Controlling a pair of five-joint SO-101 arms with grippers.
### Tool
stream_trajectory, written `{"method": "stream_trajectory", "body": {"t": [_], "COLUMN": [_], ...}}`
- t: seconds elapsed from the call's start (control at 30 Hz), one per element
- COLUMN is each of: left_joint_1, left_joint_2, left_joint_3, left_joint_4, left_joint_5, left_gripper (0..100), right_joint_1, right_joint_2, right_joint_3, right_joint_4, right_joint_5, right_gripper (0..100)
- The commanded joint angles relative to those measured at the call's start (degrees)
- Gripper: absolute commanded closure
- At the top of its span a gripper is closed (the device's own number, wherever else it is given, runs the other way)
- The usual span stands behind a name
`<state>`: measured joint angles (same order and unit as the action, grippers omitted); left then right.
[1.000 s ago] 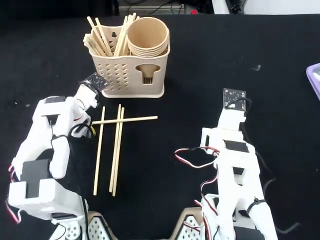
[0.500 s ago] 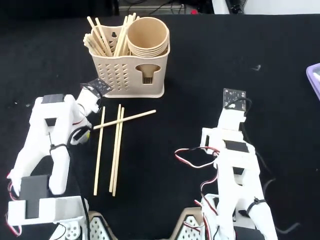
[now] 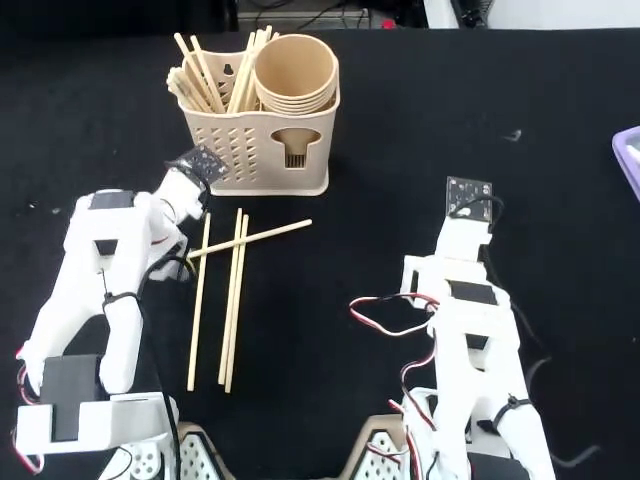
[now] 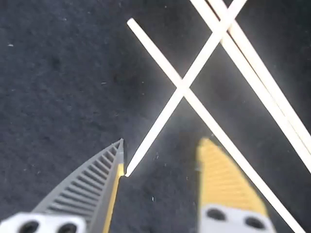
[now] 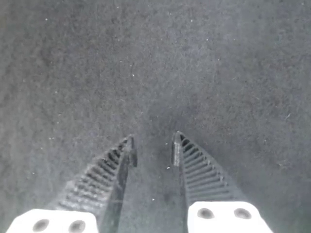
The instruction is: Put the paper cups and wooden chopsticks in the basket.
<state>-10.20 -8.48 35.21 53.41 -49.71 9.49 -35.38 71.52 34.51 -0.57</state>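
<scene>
The beige basket (image 3: 258, 150) stands at the back of the black table and holds stacked paper cups (image 3: 295, 72) and a bunch of wooden chopsticks (image 3: 210, 78). Several loose chopsticks (image 3: 234, 300) lie in front of it, and one of them (image 3: 250, 239) lies across the others. My left arm (image 3: 110, 260) is bent over their left end. My left gripper (image 4: 163, 155) is open just above the table. The crossing chopstick (image 4: 184, 85) ends at the tip of its grey finger (image 4: 116, 155). My right gripper (image 5: 153, 145) hangs narrowly open over bare cloth, holding nothing.
My right arm (image 3: 465, 300) is folded at the right, well apart from the chopsticks. A purple object (image 3: 628, 150) shows at the table's right edge. Cables run along the back edge behind the basket.
My left wrist has shifted a little toward the basket. The crossing chopstick has tilted, its right end swinging toward the basket. The right arm has kept still.
</scene>
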Motion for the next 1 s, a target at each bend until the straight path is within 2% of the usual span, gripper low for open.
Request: {"method": "stream_trajectory", "body": {"t": [0.0,0.27,0.5,0.7,0.97], "left_joint_1": [0.31,-0.13,0.57,0.48,-0.04], "left_joint_2": [2.02,7.38,2.55,-5.1,-18.81], "left_joint_3": [-0.31,-1.54,-0.92,2.51,18.33], "left_joint_4": [-4.57,-2.02,3.34,11.52,12.22], "left_joint_5": [-0.44,-0.44,-0.88,-7.21,-18.37], "left_gripper": [76,77,95,97,97], "right_joint_1": [-0.53,-0.53,-0.53,-0.53,-0.53], "right_joint_2": [-1.54,-1.54,-1.54,-1.54,-1.54], "right_joint_3": [-0.48,-0.48,-0.48,-0.48,-0.48], "right_joint_4": [-1.14,-1.14,-1.14,-1.14,-1.14], "right_joint_5": [0.09,0.09,0.09,0.09,0.09], "right_gripper": [87.1,87.1,87.1,87.1,87.1]}}
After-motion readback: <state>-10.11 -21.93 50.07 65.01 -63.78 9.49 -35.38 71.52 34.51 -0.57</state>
